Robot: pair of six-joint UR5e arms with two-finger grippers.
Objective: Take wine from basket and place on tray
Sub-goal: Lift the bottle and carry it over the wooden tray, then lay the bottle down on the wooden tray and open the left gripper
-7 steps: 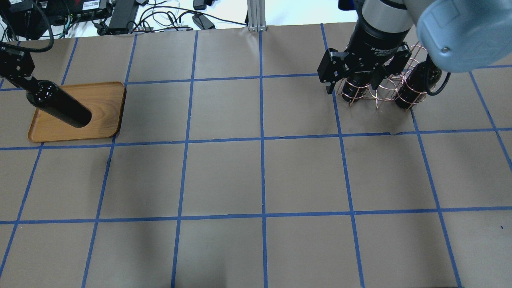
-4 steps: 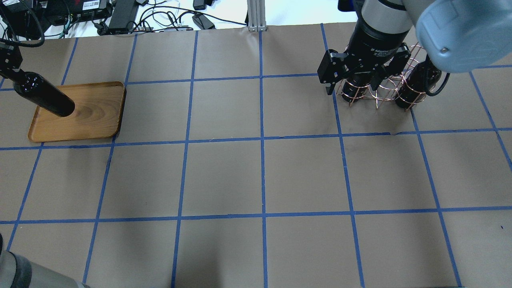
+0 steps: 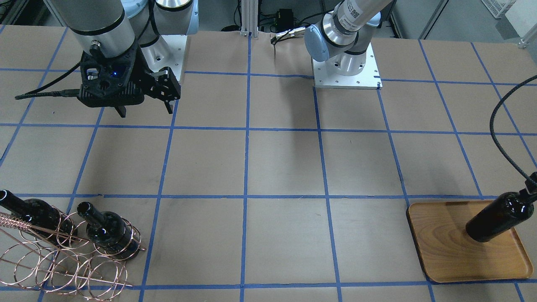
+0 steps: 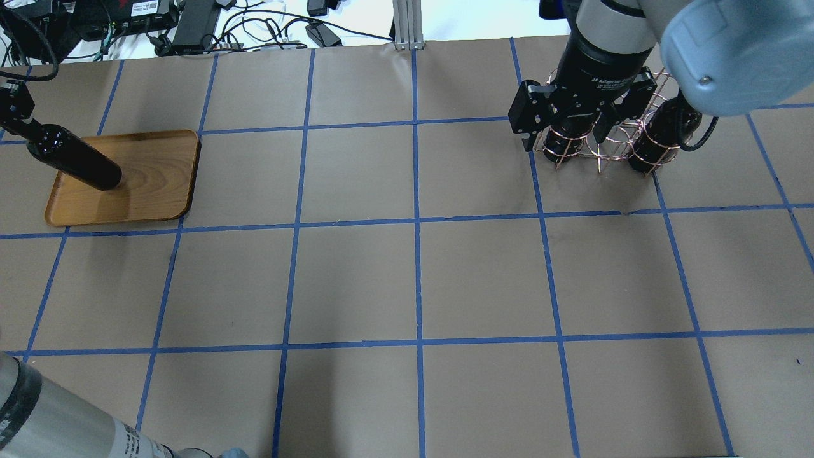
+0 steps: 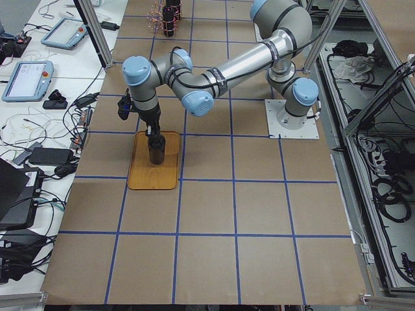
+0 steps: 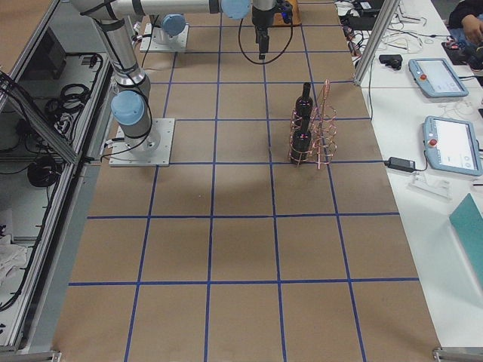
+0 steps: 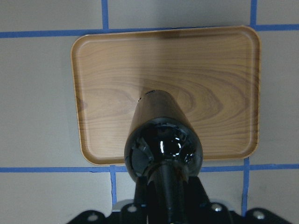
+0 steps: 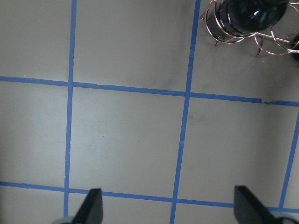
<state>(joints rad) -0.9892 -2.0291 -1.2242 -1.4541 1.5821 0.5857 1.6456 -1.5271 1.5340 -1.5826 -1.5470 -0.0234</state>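
1. The worktop (image 4: 413, 286) is brown paper gridded with blue tape and carries everything. No writing shows on it.
2. The basket (image 3: 63, 260) lies below and out beyond the right hand (image 4: 563, 127), off to one side of its fingers in the wrist view. Two more bottles (image 3: 107, 228) stand in its rings. The right hand hangs high above the worktop with its jaws spread wide and nothing between them.
3. The tray (image 4: 159, 184) lies directly beneath the left hand (image 4: 25, 127).
4. The wine (image 4: 76, 165) hangs neck-up from the left hand, which is clamped around its neck. Its base is over the tray's wood, well inside the rim. Whether the base touches the wood I cannot tell.
5. The step in hand looks like the set-down, with the lift and carry from the basket already done for this bottle. The next move calls for a straight, slow descent until the base stands flat. The left hand should then let go and rise straight off the neck. A tall, glossy bottle held only at the top would tip from any sideways nudge.
6. White print (image 4: 604, 81) on the black collar above the right hand begins "2F Adaptive"; the rest is too small to read. A white sticker (image 3: 356, 10) on the left arm carries a code I cannot read. The wine bears no label.
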